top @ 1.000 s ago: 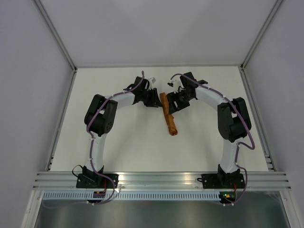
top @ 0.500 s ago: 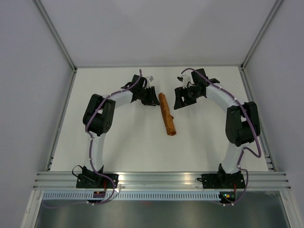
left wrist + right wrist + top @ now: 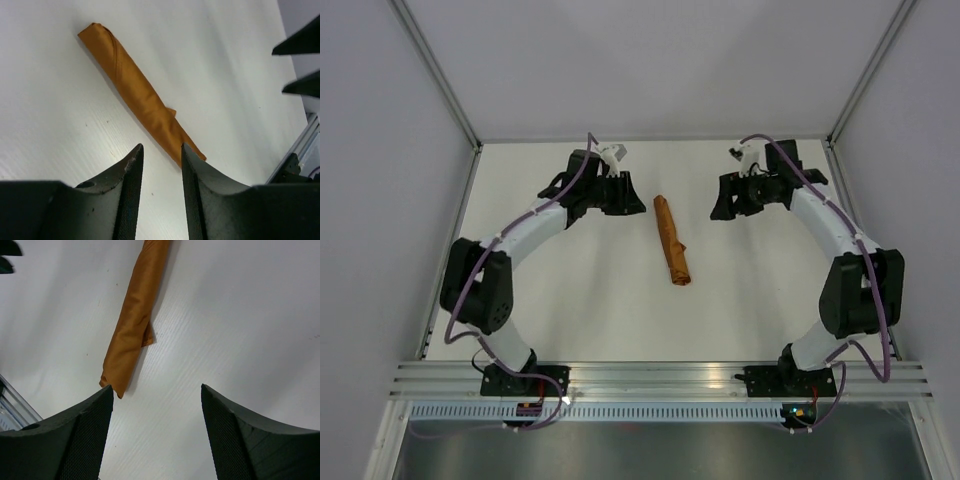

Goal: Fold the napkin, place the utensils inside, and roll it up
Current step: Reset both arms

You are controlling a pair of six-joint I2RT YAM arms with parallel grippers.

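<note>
Both arms had drawn back and outward from the middle of the table since a second earlier, when their tips were crowded right against the far end of the roll. The left pincer [image 3: 636,207] stood with its fingers [image 3: 131,172] a narrow gap apart and nothing between them. The right pincer [image 3: 718,212] was spread wider, its pads [image 3: 95,425] also bare. Neither touched any cloth.

Between them lay the napkin [image 3: 672,240], already rolled into a slim tube. It ran from the far middle of the table [image 3: 590,290] toward the near side, slanting slightly to the right, and was well apart from both pincers. In the wrist views a small corner of cloth [image 3: 172,111] poked out about halfway along, and the near end [image 3: 111,385] looked a little flattened and loose.

No utensils showed anywhere. Whether they sat inside the roll could not be told from these views.

Judging by the finished tube and the open, retreating pincers, the rolling seemed done and the arms were clearing off. The one doubt was the loose corner, which might let the roll slacken if left alone.

Nothing stood in the way around the roll. Only the metal rail [image 3: 660,375] ran along the near edge by the arm bases.
</note>
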